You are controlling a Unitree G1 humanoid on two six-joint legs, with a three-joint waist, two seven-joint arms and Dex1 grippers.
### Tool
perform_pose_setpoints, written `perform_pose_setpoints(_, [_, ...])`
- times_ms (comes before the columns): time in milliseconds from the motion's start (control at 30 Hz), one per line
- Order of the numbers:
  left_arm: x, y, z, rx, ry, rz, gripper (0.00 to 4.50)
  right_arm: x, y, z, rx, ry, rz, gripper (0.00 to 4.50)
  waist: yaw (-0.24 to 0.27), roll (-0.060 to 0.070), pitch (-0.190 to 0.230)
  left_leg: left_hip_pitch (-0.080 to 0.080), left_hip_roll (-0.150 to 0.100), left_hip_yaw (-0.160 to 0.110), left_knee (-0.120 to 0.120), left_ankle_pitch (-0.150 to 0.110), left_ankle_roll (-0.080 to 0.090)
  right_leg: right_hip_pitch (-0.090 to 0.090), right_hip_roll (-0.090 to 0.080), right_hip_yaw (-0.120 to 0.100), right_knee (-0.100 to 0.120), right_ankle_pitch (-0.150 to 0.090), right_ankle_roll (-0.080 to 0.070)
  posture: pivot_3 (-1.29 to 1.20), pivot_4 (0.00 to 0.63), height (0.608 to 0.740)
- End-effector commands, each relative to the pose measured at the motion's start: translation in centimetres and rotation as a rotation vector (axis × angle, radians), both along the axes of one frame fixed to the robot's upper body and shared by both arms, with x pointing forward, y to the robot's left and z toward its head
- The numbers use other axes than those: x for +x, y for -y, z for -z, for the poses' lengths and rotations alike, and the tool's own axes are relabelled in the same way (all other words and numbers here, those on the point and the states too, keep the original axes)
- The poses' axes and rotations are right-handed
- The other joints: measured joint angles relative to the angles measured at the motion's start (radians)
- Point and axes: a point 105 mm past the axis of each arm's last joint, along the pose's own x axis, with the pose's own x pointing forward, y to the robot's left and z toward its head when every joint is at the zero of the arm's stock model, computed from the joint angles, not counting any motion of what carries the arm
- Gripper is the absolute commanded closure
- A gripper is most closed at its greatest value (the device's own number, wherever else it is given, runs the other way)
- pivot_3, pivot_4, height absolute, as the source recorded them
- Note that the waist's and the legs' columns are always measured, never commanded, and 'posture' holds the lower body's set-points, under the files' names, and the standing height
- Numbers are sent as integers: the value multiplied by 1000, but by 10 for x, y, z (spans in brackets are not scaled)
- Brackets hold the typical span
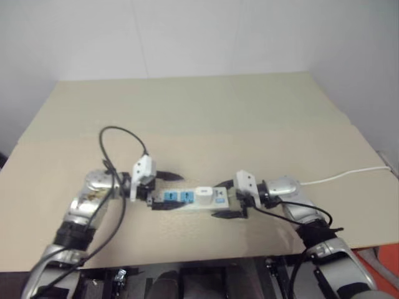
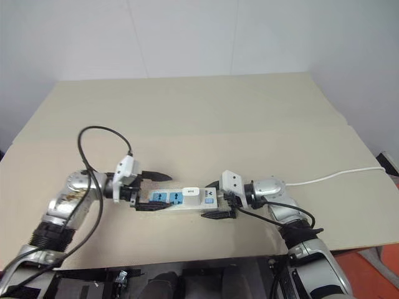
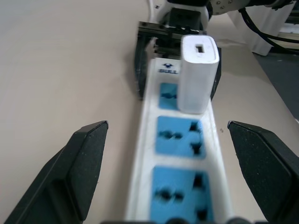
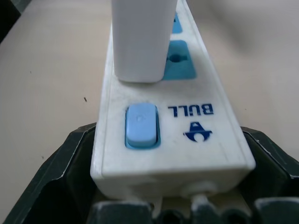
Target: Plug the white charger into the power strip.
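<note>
The power strip lies on the tan table near its front edge, with blue socket faces up. The white charger stands upright in the socket beside the blue switch. My left gripper is open, its fingers standing apart on either side of the strip's left end without touching it. My right gripper is shut on the strip's right end, jaws pressed against both long sides by the switch. In the left wrist view the charger rises from the strip.
A thin white cord runs from the strip's right end across the table to its right edge. The table's front edge lies just below both arms. A white wall stands behind.
</note>
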Motion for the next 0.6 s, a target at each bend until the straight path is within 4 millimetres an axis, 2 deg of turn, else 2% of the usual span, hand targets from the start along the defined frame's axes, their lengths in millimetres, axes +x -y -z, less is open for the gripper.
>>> perform_pose_setpoints(33, [-6,-18,-31,8,70,5,0,1,30,-30,21,71,58,40,1,0,0,-5,-1,0,1,0,0,-6,-1,0,1,0,0,0,150,740])
perform_pose_setpoints(200, [-17,-57,-53,74,101,-78,0,-19,80,-57,1,109,146,40,9,0,0,-25,-5,-1,3,1,-2,-26,-5,-2,3,0,1,0,150,740])
perform_pose_setpoints(367, [-28,-95,-75,134,108,-182,0,-35,121,-84,-5,119,273,40,8,0,0,-28,-5,1,3,-1,1,-26,-6,-2,2,0,1,0,150,740])
perform_pose_setpoints(467, [-42,-110,-86,172,92,-203,0,-38,139,-99,-19,131,334,40,8,0,0,-26,-5,3,3,-2,3,-26,-6,-2,-1,0,1,0,150,740])
perform_pose_setpoints(600, [-52,-115,-89,188,90,-225,0,-37,146,-110,-6,138,372,40,9,0,1,-23,-4,5,3,-2,4,-23,-6,-2,0,0,1,0,150,740])
